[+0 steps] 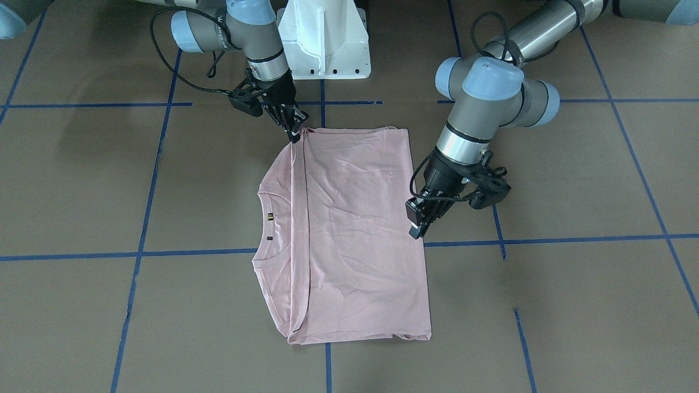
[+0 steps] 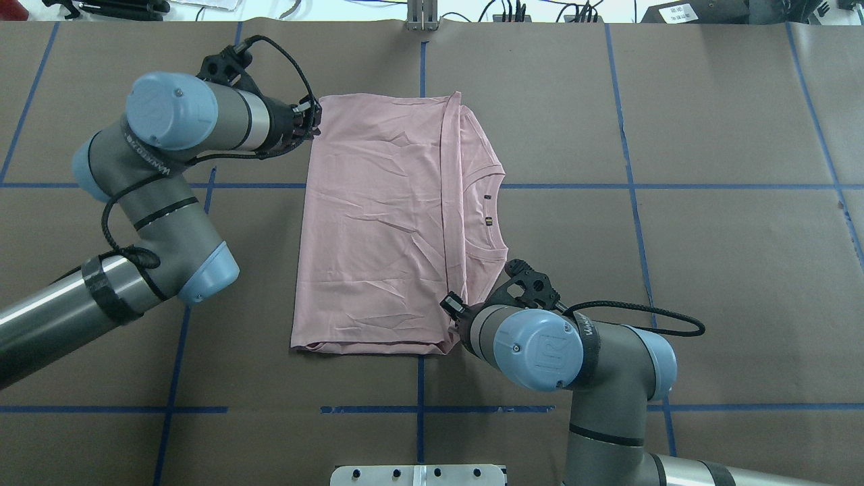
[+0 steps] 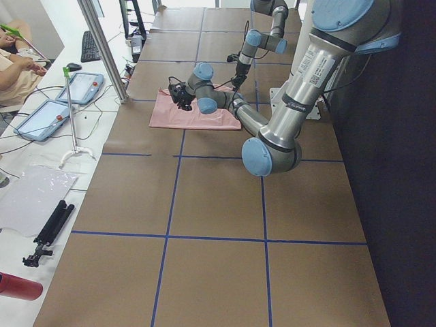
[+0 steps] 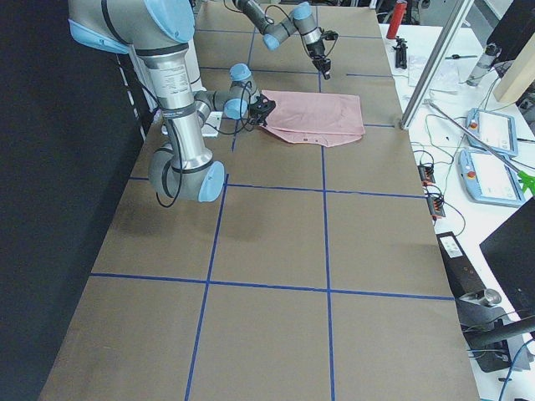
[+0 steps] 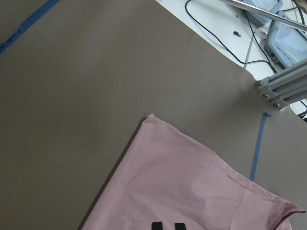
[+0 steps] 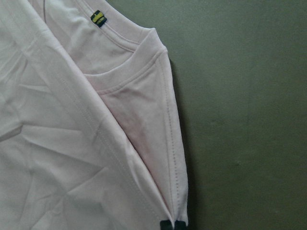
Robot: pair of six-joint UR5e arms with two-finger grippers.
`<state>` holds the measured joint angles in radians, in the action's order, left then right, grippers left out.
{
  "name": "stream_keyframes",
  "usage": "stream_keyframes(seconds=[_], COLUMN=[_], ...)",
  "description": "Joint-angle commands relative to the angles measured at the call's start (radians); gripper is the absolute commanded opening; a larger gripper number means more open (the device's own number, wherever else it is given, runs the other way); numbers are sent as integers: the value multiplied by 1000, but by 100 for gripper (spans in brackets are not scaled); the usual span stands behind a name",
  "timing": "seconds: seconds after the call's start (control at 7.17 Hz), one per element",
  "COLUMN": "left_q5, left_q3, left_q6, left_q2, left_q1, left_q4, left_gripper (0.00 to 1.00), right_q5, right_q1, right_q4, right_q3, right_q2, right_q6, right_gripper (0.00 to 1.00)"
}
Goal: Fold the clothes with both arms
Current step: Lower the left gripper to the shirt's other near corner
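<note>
My right gripper pinches the collar-side corner of the soft, light T-shirt at the table's middle. My left gripper hovers by its folded edge; I can't tell if it is open or closed. I'd hold corners.

We see the pale pink T-shirt lying flat in the middle of the surface. It is folded over itself into a long rectangle, its ribbed collar and a small yellow tag showing on the robot's right side. The silver-grey, blue-capped right arm sets the right pincer on the corner nearest the robot, while the left arm holds the left pincer, fingertips close together, above the opposite long edge.
</note>
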<state>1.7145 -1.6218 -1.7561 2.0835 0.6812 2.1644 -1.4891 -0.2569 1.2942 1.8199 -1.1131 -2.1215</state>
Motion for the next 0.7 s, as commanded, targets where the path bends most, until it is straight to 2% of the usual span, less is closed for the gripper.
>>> stream_keyframes(seconds=[0.0,0.14,0.42,0.56], left_q5=[-1,-1,-1,4], left_q3=[-230,-284,-271,-271], left_q6=[-52,-118,-152,-154], left_q2=[-156,-225,-243,-241], left_q1=[-139,-211,-273,-279], left_q4=[-101,-103,-209,-215], left_gripper=[46,49,52,55], right_q5=[-2,-3,-3,-3], right_q1=[-2,-1,-1,1], right_q4=[4,22,24,24], right_q3=[15,21,31,32], right_q2=[-4,-1,-1,-1], right_q6=[3,3,5,3], right_gripper=[0,0,0,0])
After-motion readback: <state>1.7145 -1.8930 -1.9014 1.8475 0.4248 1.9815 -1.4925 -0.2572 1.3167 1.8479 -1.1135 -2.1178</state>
